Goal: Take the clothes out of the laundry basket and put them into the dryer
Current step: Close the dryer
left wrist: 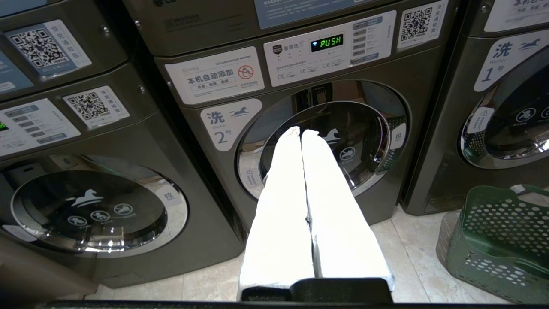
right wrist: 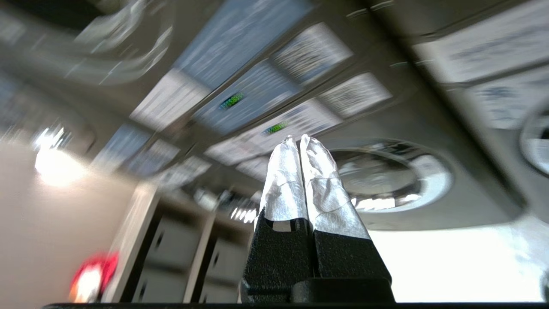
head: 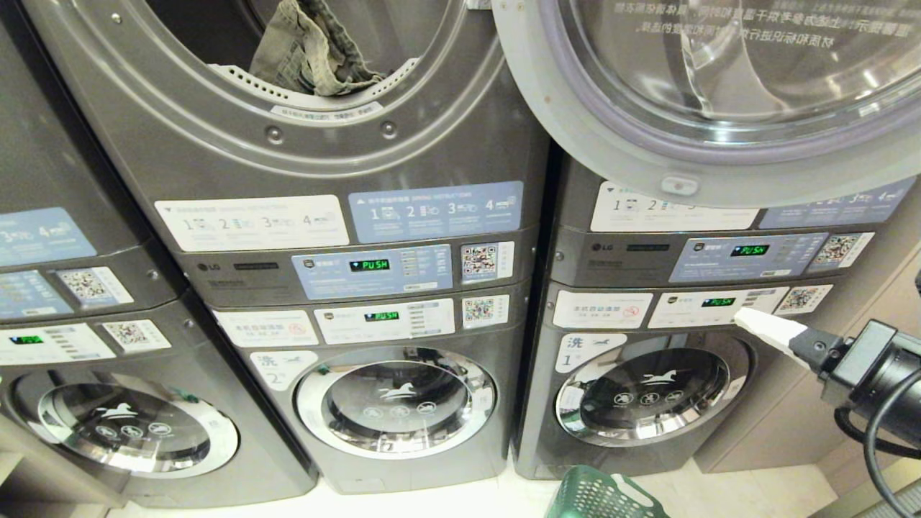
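Note:
A faded olive-khaki garment, the clothes (head: 311, 52), lies bunched inside the dryer (head: 216, 147), just behind the lower lip of its open drum. The dryer's round glass door (head: 719, 101) stands swung out to the right. My right gripper (head: 741, 315) (right wrist: 299, 138) is shut and holds nothing. It hangs at the right, level with the control panels of the neighbouring stack and well below the drum. The green laundry basket (head: 597, 496) (left wrist: 497, 240) stands on the floor in front of that stack. My left gripper (left wrist: 300, 131) is shut and empty, pointing at the washer marked 2.
Three grey stacks stand side by side, with chrome-ringed washer doors (head: 396, 399) low down. The open dryer door overhangs the top of the stack marked 1 (head: 647, 388). Pale tiled floor (left wrist: 411, 257) runs in front of the machines.

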`<state>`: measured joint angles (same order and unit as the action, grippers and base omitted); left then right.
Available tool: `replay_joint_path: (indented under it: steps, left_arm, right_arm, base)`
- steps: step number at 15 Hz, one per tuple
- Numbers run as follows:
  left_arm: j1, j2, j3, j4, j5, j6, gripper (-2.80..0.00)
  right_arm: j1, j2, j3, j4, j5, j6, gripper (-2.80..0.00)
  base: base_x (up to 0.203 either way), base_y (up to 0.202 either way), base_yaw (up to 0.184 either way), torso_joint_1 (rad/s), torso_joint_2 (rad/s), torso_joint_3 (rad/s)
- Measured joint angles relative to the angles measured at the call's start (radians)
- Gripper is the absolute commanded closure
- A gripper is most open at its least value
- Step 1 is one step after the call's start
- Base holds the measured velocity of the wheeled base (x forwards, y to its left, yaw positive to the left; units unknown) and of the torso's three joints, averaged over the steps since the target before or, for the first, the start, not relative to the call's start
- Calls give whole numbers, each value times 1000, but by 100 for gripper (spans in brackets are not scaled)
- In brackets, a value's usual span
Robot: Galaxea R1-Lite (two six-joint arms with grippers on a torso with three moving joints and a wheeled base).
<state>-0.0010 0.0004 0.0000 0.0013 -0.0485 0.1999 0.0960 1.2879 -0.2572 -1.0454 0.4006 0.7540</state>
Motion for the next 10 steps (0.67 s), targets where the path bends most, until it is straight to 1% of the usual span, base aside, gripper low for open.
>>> replay_joint_path:
  steps: [1, 3, 5, 7, 8, 10]
  left_arm:
    - [1, 0, 0, -1, 0, 0, 0]
    - [-1, 0, 0, 0, 0, 0, 0]
    - [1, 0, 0, 0, 0, 0, 0]
    - [0, 0, 0, 0, 0, 0, 0]
    - [0, 0, 0, -1, 0, 0, 0]
    - [0, 0, 0, 0, 0, 0, 0]
  right_arm:
    - [-48, 24, -7, -1, -13, 18, 0]
    - [-134, 77, -94, -7, -13, 98, 0]
    - [-241, 147, -230, -8, 17, 227, 0]
    - [-345, 238, -372, -9, 66, 339, 0]
    - [-386, 285, -431, -9, 78, 367, 0]
    - [-441, 365, -538, -9, 93, 387, 0]
  base:
    - [0, 0, 0, 0, 0, 0]
    - [0, 0, 0, 0, 0, 0]
    - [0, 0, 0, 0, 0, 0]
    - [0, 0, 0, 0, 0, 0]
    - [0, 0, 0, 0, 0, 0]
    - [0, 0, 0, 0, 0, 0]
